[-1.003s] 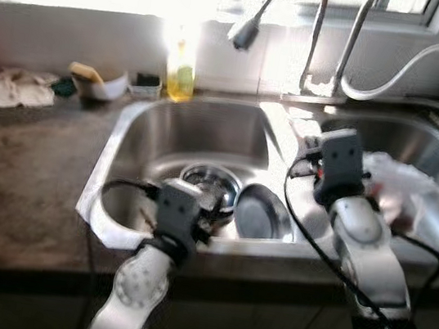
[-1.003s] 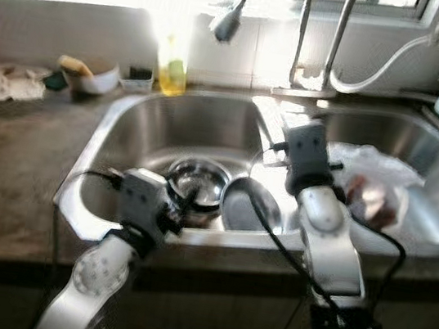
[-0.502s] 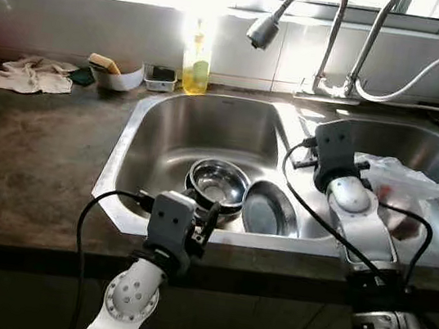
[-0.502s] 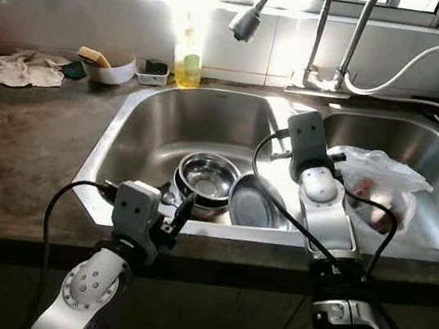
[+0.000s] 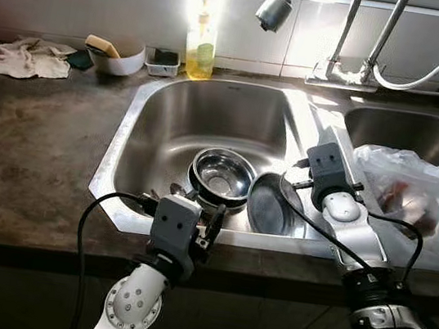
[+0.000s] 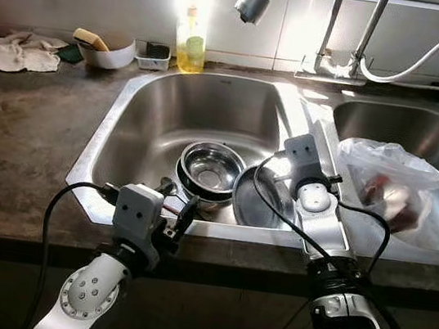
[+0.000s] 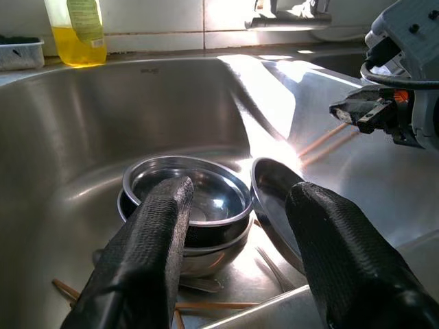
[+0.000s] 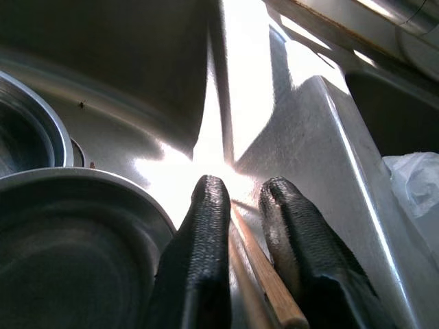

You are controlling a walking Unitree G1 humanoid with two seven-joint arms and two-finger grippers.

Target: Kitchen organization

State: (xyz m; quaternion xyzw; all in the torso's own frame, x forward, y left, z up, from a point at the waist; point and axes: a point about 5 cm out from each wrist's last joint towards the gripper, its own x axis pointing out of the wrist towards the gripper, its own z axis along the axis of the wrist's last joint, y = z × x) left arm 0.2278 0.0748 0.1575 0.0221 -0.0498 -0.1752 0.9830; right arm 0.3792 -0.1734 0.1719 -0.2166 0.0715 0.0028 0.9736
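Chopstick (image 8: 271, 284) lies between right hand (image 8: 254, 205) fingers in sink (image 5: 210, 113).

The sink (image 5: 209, 122) is overlooked from the head; stacked bowls (image 7: 185, 205) are shared, perhaps closest from the wrists.

Bare sink floor (image 5: 209, 122) behind stacked bowls (image 5: 221, 175) and leaning plate (image 5: 269, 205); faucet head (image 5: 273, 12) overhead.
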